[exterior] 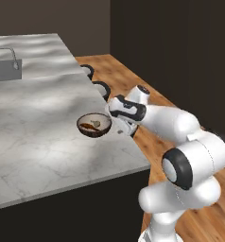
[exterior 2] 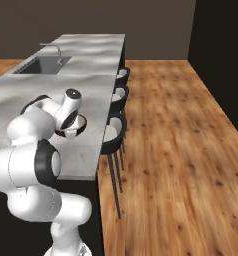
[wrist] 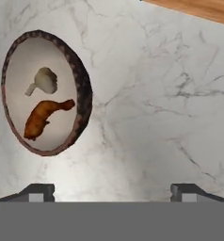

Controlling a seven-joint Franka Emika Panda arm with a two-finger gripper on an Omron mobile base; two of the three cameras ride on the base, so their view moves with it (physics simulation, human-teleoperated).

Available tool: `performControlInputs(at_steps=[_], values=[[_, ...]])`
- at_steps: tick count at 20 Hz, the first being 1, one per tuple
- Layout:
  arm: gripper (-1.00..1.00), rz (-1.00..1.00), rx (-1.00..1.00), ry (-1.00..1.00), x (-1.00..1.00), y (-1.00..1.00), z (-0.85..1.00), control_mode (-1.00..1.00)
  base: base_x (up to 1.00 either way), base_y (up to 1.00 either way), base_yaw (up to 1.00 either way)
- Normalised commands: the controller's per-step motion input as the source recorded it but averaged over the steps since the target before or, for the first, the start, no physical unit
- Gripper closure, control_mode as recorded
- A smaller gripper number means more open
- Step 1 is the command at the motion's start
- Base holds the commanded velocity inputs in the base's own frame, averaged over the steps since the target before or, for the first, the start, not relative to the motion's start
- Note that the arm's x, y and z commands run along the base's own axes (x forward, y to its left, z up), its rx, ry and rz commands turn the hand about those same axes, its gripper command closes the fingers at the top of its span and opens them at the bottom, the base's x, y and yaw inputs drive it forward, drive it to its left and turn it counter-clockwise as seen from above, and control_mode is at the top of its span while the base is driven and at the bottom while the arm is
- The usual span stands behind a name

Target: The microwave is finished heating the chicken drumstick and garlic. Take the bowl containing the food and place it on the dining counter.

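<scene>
The bowl [exterior: 92, 125] rests upright on the marble dining counter [exterior: 34, 137] near its right edge, dark mottled outside and cream inside. Inside it lie the reddish-brown chicken drumstick [wrist: 43, 116] and the pale garlic [wrist: 44, 80]. My gripper [wrist: 113, 190] hovers just to the right of the bowl [wrist: 43, 92], open, its fingertips [wrist: 37, 192] wide apart with only bare marble between them. From the left base camera the gripper [exterior: 118, 125] sits beside the bowl's rim, apart from it. My arm partly covers the bowl [exterior 2: 77, 131] in the right base view. The microwave is out of view.
A sink [exterior 2: 38, 65] with a faucet [exterior: 12, 56] is set into the far end of the counter. Dark stools [exterior 2: 116, 132] stand along the counter's right edge [exterior: 133, 142], over the wooden floor [exterior 2: 176, 140]. A dark wall rises behind.
</scene>
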Motion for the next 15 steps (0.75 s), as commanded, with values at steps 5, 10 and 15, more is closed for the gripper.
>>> performControlInputs(at_steps=[5,10,15], values=[[-1.0,0.0,-0.05,-0.12,-1.0,-0.12,0.82,-1.0,0.0,0.0,0.0],[-1.0,0.02,-0.11,-0.19,-1.0,-0.03,0.89,-1.0,0.0,0.0,0.0],[-1.0,0.06,-0.21,-0.29,-1.0,0.0,0.89,-1.0,0.0,0.0,0.0]])
